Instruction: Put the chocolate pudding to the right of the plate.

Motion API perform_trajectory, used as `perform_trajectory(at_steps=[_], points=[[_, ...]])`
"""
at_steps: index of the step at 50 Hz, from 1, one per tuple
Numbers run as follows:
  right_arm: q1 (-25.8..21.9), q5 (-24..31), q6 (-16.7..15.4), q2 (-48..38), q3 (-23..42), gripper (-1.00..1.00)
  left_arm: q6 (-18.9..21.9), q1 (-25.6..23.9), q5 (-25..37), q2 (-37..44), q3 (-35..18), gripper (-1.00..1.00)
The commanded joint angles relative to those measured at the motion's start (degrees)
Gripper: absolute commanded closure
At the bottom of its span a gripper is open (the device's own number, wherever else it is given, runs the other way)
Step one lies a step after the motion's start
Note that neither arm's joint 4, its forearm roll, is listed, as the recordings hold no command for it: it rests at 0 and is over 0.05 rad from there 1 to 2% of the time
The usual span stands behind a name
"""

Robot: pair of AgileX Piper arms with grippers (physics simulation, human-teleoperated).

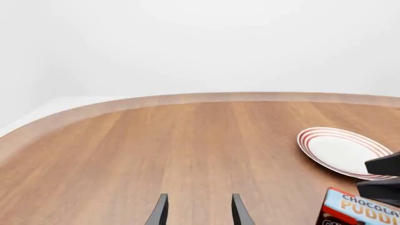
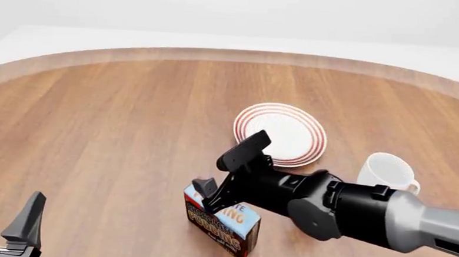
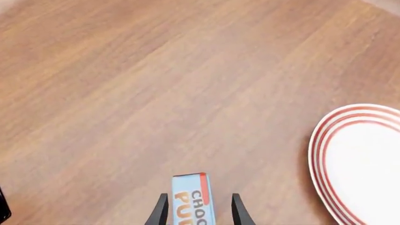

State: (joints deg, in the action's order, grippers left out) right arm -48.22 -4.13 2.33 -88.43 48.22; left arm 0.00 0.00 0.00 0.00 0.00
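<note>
The chocolate pudding [image 2: 223,223], a carton with a light blue top and dark brown sides, stands on the wooden table in front of and left of the plate [image 2: 290,130]. The plate is round and white with red rings. My right gripper [image 2: 214,203] reaches down over the carton. In the right wrist view the right gripper [image 3: 198,211] is open, its two fingers straddling the pudding [image 3: 191,199] with a small gap on each side. My left gripper [image 2: 5,220] hovers open and empty near the front left. The left wrist view shows the left gripper [image 1: 198,213], pudding [image 1: 366,211] and plate [image 1: 337,151].
A plain white mug [image 2: 389,171] stands to the right of the plate, close to the right arm's forearm. The table's curved far edge [image 2: 233,55] runs across the back. Bare wood spreads over the left half.
</note>
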Motion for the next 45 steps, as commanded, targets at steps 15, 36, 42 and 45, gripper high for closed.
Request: perform_trajectory(at_steps=[15, 36, 42, 45], points=[[-0.13, -1.15, 0.37, -1.63, -0.60, -1.00, 0.00, 0.00, 0.00, 0.00, 0.00, -1.00], [-0.70, -2.74, 0.85, -5.06, -1.54, -1.00, 0.00, 0.00, 0.00, 0.00, 0.00, -1.00], [-0.45, -2.79, 0.85, -5.71, -1.64, -1.00, 0.00, 0.00, 0.00, 0.00, 0.00, -1.00], [-0.57, -2.87, 0.93, -6.03, -1.60, -1.00, 0.00, 0.00, 0.00, 0.00, 0.00, -1.00]])
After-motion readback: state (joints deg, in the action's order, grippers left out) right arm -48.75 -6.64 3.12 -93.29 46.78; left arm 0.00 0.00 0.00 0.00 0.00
